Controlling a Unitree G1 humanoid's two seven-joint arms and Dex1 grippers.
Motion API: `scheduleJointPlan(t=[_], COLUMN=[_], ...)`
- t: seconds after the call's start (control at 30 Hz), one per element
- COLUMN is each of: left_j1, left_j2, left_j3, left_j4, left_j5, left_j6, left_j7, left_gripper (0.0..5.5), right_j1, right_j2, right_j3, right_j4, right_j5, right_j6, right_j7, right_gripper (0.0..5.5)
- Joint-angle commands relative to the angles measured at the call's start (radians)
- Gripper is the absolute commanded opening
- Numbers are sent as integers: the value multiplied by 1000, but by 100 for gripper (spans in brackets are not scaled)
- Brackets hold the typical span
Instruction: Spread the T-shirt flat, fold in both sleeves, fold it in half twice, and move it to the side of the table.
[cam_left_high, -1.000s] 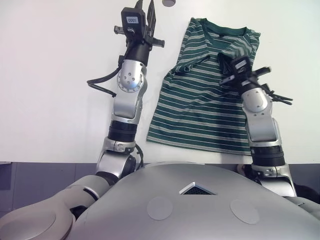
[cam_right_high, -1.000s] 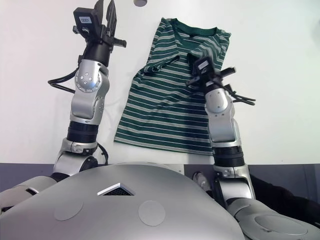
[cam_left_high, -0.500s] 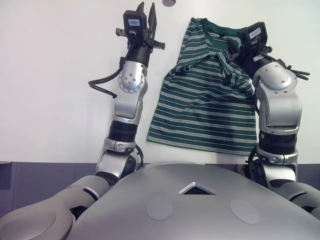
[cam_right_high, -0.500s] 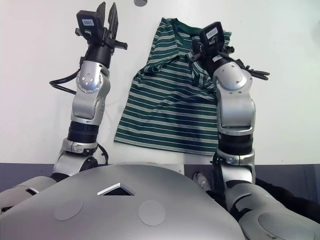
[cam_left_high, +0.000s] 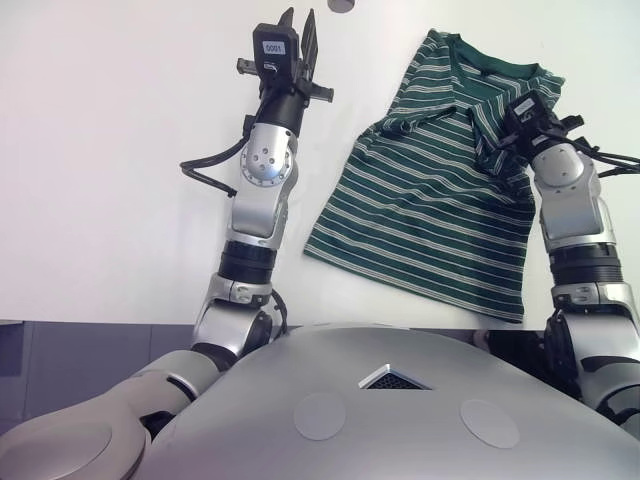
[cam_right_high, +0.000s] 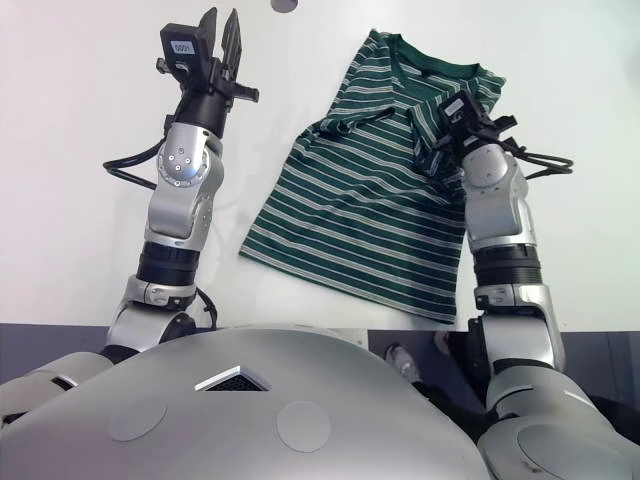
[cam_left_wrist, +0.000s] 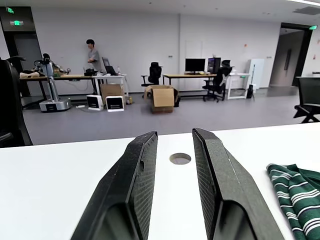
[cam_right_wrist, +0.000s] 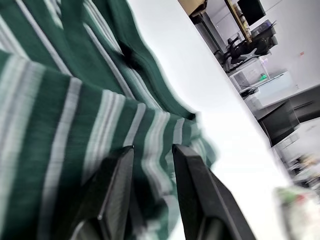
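Observation:
The green T-shirt (cam_left_high: 440, 200) with white stripes lies skewed on the white table (cam_left_high: 120, 200), collar at the far side and hem near the front edge. Its left sleeve (cam_left_high: 395, 127) is bunched inward. My right gripper (cam_left_high: 497, 150) sits on the shirt's right sleeve area, part open around a fold of the striped cloth (cam_right_wrist: 60, 125), which runs between its two fingers (cam_right_wrist: 115, 195). My left gripper (cam_left_high: 297, 22) is held up above bare table to the left of the shirt, open with nothing between its fingers (cam_left_wrist: 142, 175).
A round hole (cam_left_wrist: 180, 158) is set in the tabletop beyond the left gripper. The table's front edge (cam_left_high: 100, 322) runs just before the robot. A black cable (cam_left_high: 205, 170) loops off the left arm. Wide bare table lies left of the shirt.
My right gripper has pulled rightward with the sleeve cloth in it, dragging the whole shirt to the right and turning it askew. The left arm has barely moved.

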Motion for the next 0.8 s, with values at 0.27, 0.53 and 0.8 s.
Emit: scheduleJointPlan(t=[0.27,0.53,0.8], left_j1=[-378,-639,-567], left_j2=[47,-68,48], left_j3=[-291,-328,-144], left_j4=[342,1118,1294], left_j5=[188,311,245], left_j6=[-1,-27,84], left_j7=[-383,-325,-116], left_gripper=[129,129,129], right_j1=[-161,-167,-165], right_j2=[58,216,219], right_j3=[-184,-244,-238], right_j4=[-89,-111,-133], right_j5=[26,121,107], right_j6=[-117,-31,-16], right_j7=[-250,-344,-340], right_gripper=[144,144,144])
